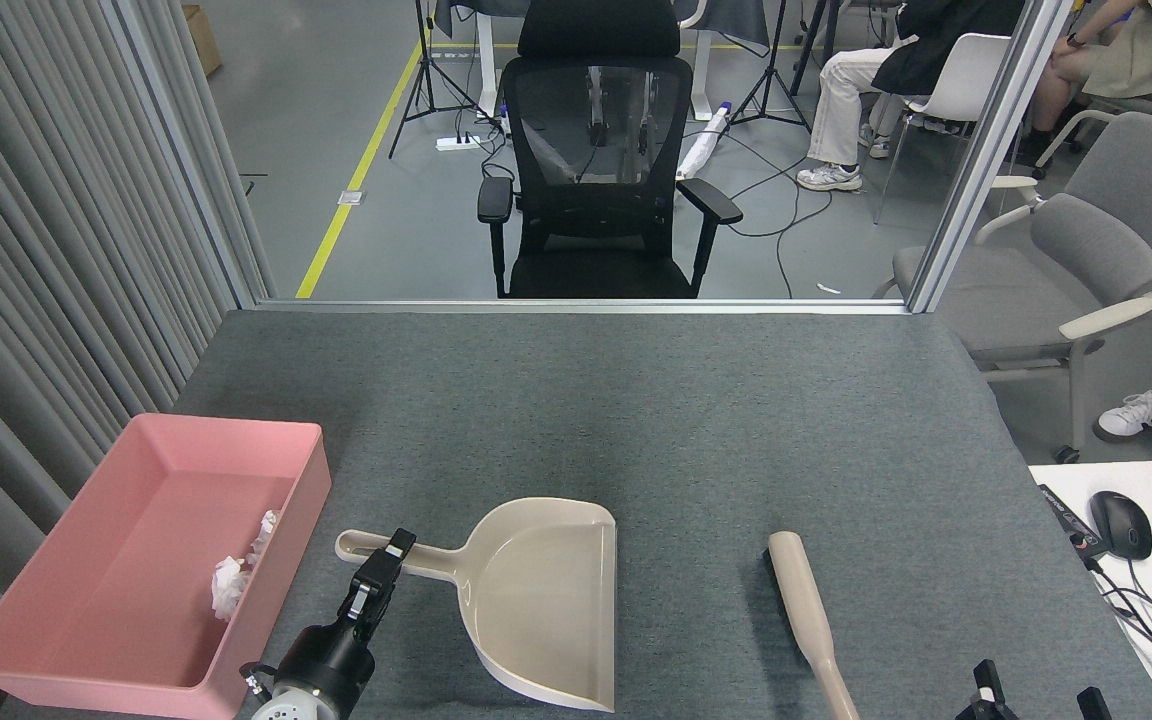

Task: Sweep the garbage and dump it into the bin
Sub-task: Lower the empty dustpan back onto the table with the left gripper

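Head view, items on the grey table: pink bin point(56, 640) at left holding both tissue wads point(236, 575) by its right wall; my left gripper point(383, 568) clamped on the beige dustpan point(546, 600) handle; brush point(808, 620) lying apart; right gripper point(1036, 700) barely in frame, open and empty. Risk, as I judge it: releasing with the pan tilted could let it slide or tip. No legible writing anywhere.

two white tissue wads point(236, 575) lie inside the pink tray point(86, 655).
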